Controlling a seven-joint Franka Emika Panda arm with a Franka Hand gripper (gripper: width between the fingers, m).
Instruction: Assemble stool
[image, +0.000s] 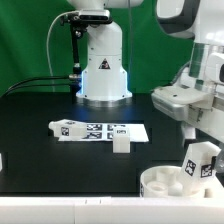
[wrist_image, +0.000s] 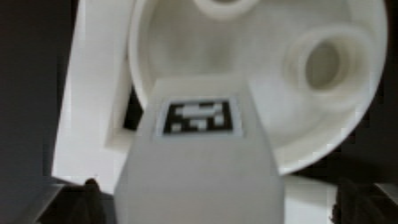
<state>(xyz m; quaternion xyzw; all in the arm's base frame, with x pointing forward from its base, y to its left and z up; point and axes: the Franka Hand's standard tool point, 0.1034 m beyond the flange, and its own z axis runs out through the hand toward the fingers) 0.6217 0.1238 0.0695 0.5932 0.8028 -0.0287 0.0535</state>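
White leg (wrist_image: 201, 165) within gripper (wrist_image: 228, 195), over seat (wrist_image: 240, 62)

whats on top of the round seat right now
One white tagged leg stands on the seat, near its edge at the exterior view's right. An open round socket shows beside it. The leg's base hides the spot beneath it.

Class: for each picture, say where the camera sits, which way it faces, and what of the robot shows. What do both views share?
Exterior view: off the arm, facing across the table at the robot base; the gripper hangs at the exterior view's right.
Wrist view: on the wrist, close on the seat; dark fingertips show beside the leg.
Shared: seat and tagged leg.
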